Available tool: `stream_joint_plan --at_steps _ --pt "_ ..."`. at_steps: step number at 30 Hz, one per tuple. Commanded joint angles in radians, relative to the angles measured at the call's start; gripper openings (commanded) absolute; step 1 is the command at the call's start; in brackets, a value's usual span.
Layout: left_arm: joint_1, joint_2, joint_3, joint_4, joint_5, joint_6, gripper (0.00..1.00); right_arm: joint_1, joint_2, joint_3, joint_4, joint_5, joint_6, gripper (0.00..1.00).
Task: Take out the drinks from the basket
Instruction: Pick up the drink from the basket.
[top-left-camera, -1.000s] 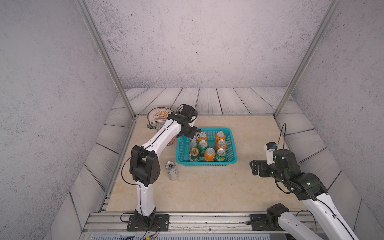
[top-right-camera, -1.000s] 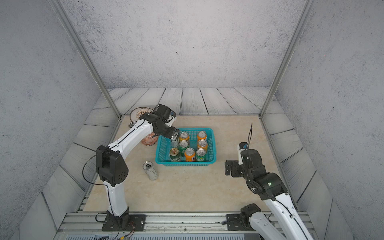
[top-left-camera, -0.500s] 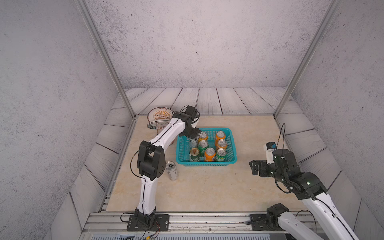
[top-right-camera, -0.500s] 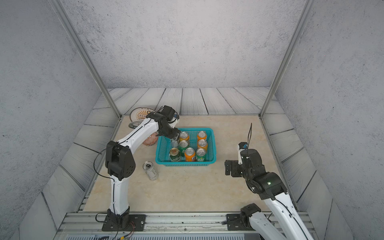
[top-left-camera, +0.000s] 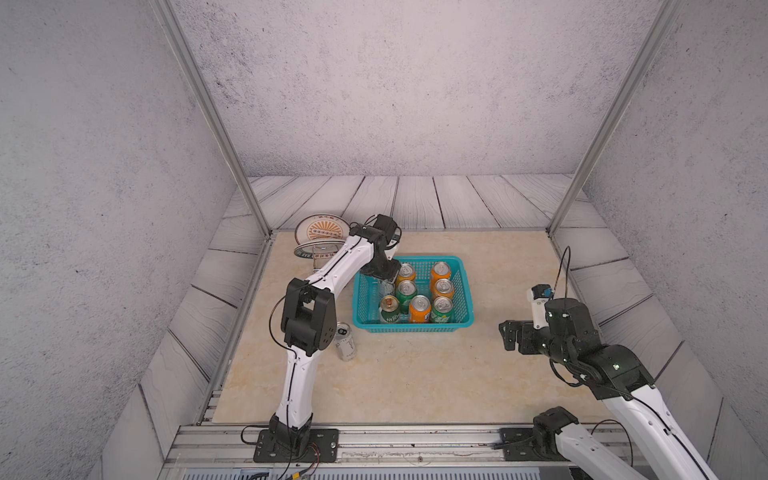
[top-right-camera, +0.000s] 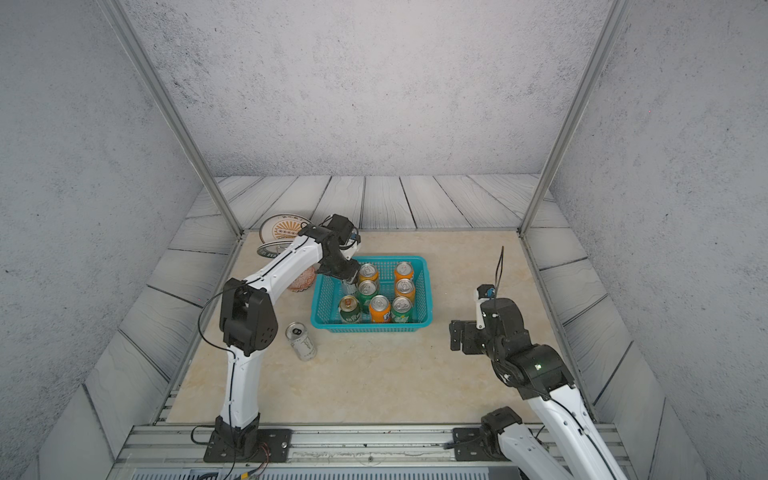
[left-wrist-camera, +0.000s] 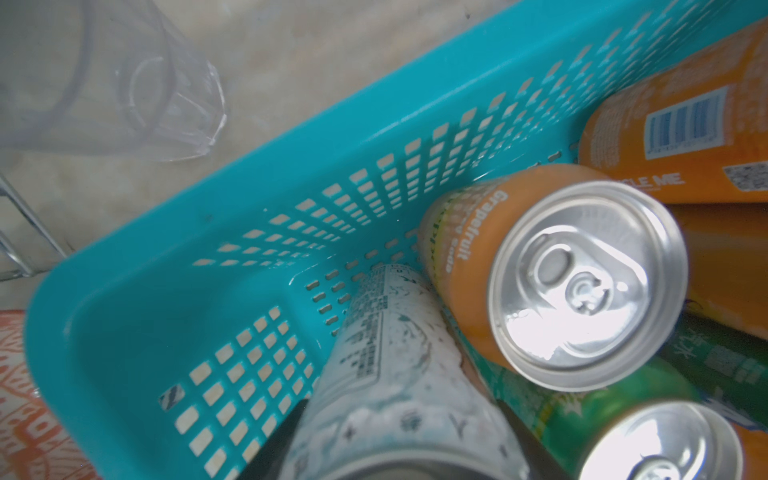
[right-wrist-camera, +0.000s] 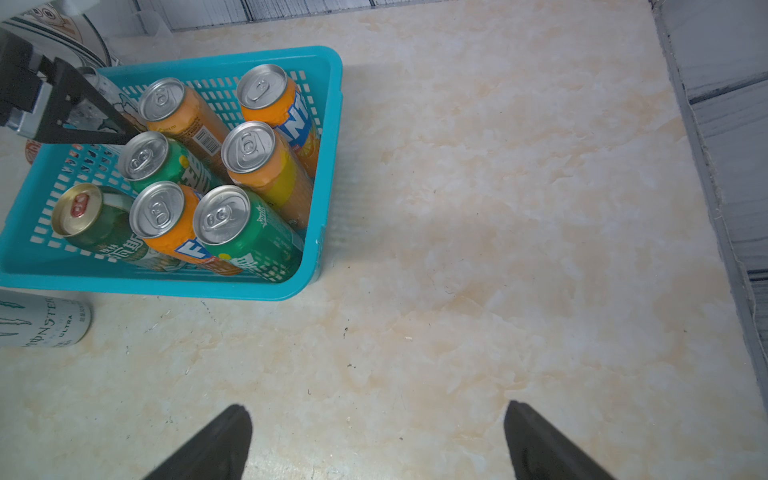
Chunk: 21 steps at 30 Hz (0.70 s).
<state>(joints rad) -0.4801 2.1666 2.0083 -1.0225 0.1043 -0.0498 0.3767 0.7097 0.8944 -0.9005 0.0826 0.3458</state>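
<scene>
Left gripper (top-left-camera: 384, 277) pinches silver can (left-wrist-camera: 395, 374) in the far-left corner of basket (top-left-camera: 411, 330). Seven other cans (top-left-camera: 419, 309) upright inside. Second silver can (top-left-camera: 345, 341) on table (top-left-camera: 415, 374), just beside basket. Right gripper (right-wrist-camera: 376, 407) spread wide above table, holding nothing.

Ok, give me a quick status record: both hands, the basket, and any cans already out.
left hand: shut on a slim silver-white can inside the basket, at its left side
right hand: open, holding nothing, above the table right of the basket
also in basket: four orange cans, three green cans, all upright
out of basket: one Monster Ultra can on the table near the left arm
</scene>
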Motion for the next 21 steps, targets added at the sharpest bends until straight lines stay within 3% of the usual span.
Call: stream_joint_plan --at_steps 1,11,21 --pt "-0.006 -0.003 0.029 -0.031 0.009 0.002 0.60 0.003 0.004 -0.008 0.010 0.009 -0.007 0.99" --pt "-0.006 -0.053 0.025 -0.051 0.012 -0.003 0.54 0.003 -0.004 -0.011 0.009 0.005 -0.004 0.99" --pt "-0.023 -0.232 -0.056 -0.031 -0.009 -0.022 0.52 0.003 -0.010 -0.017 0.011 -0.004 -0.003 0.99"
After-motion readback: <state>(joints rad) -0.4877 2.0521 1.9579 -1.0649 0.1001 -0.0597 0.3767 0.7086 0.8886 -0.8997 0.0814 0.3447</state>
